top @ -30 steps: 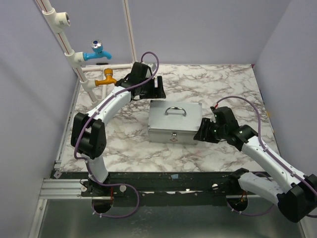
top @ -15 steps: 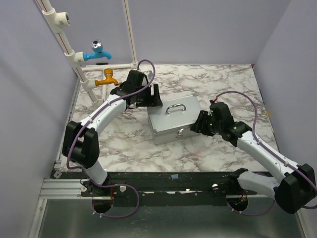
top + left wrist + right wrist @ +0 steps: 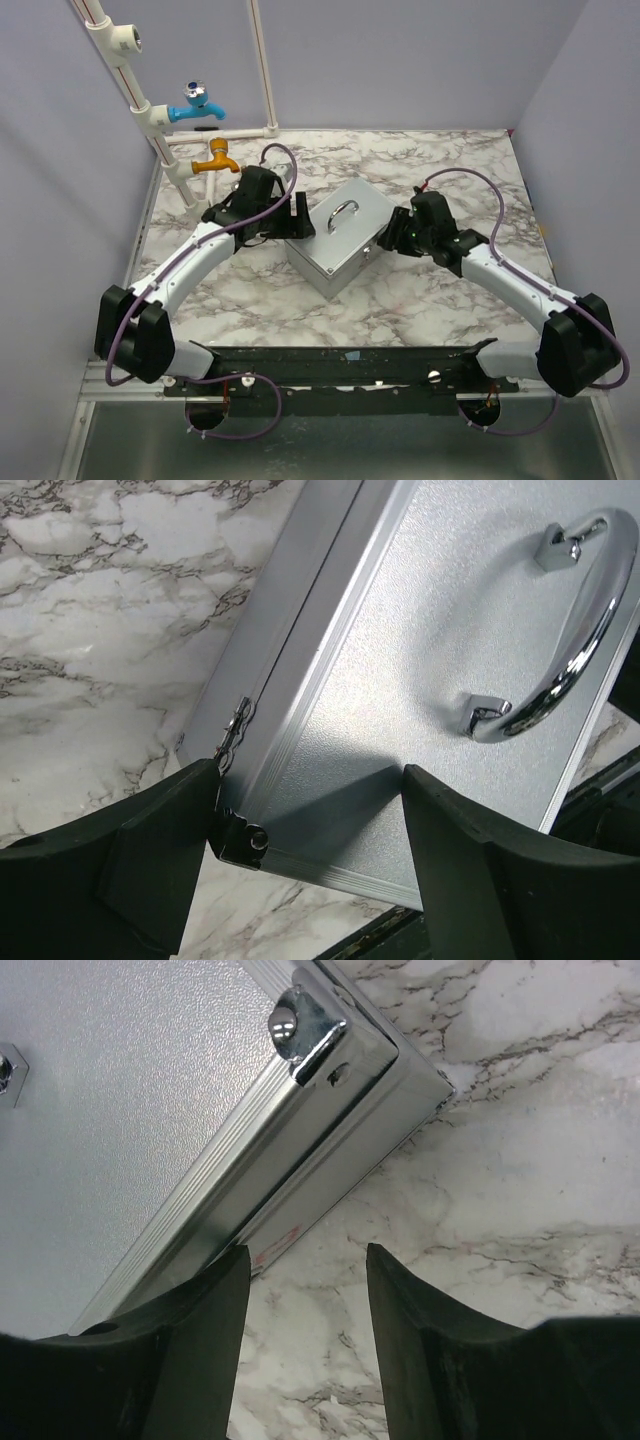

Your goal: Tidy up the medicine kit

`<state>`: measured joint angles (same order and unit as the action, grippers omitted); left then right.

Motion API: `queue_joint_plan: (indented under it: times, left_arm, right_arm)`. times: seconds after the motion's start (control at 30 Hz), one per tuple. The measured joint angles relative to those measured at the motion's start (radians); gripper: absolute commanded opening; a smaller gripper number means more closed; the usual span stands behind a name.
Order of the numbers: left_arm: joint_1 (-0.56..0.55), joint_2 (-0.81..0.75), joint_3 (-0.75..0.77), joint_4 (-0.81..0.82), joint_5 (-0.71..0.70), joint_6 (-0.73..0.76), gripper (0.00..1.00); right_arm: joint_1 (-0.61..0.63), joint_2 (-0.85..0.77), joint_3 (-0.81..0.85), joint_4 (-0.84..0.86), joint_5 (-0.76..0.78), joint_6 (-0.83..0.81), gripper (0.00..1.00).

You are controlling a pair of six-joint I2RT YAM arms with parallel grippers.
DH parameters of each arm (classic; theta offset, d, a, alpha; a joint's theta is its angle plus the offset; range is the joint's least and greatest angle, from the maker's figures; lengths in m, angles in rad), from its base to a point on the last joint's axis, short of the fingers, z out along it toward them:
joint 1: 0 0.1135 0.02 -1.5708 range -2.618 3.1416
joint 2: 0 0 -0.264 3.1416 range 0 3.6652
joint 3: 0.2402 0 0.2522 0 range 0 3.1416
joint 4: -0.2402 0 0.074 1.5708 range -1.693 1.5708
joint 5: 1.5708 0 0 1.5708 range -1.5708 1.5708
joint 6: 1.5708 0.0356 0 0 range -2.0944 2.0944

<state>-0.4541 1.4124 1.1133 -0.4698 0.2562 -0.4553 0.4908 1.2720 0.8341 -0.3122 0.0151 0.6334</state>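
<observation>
The medicine kit (image 3: 340, 240) is a grey metal box with its lid shut and a silver handle (image 3: 342, 214) on top. It lies at an angle in the middle of the marble table. My left gripper (image 3: 298, 218) is open at its far left corner. In the left wrist view the kit's corner (image 3: 240, 840) sits between the fingers (image 3: 150, 860), with the handle (image 3: 560, 640) beyond. My right gripper (image 3: 388, 238) is open at the kit's right end. In the right wrist view its left finger (image 3: 170, 1340) rests against the kit's side wall (image 3: 300, 1190), with bare marble between the fingers.
White pipes with a blue tap (image 3: 198, 103) and an orange tap (image 3: 215, 157) stand at the back left. Purple walls enclose the table. A black rail (image 3: 340, 355) runs along the near edge.
The kit has turned counterclockwise from square to diagonal. My left gripper moved nearer along its left corner, and my right gripper moved farther back at its right end.
</observation>
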Motion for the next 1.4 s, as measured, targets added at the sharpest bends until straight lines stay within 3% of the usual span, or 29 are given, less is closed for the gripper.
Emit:
queue_joint_plan:
  times: [0.43, 0.73, 1.0, 1.4]
  left_arm:
    - [-0.061, -0.227, -0.196, 0.023, -0.032, -0.030, 0.75]
    - [-0.122, -0.346, -0.232, -0.093, -0.072, -0.043, 0.75]
    - [-0.122, -0.361, -0.108, -0.200, -0.169, 0.013, 0.80]
    - [-0.127, -0.247, 0.085, -0.177, -0.100, 0.071, 0.80]
  right_arm:
    - [0.000, 0.095, 0.082, 0.054, 0.008, -0.074, 0.58]
    - [0.000, 0.068, 0.085, 0.056, 0.058, -0.085, 0.60]
    - [0.000, -0.056, 0.043, 0.053, 0.101, -0.082, 0.64]
    - [0.000, -0.145, -0.137, 0.080, 0.088, 0.042, 0.65]
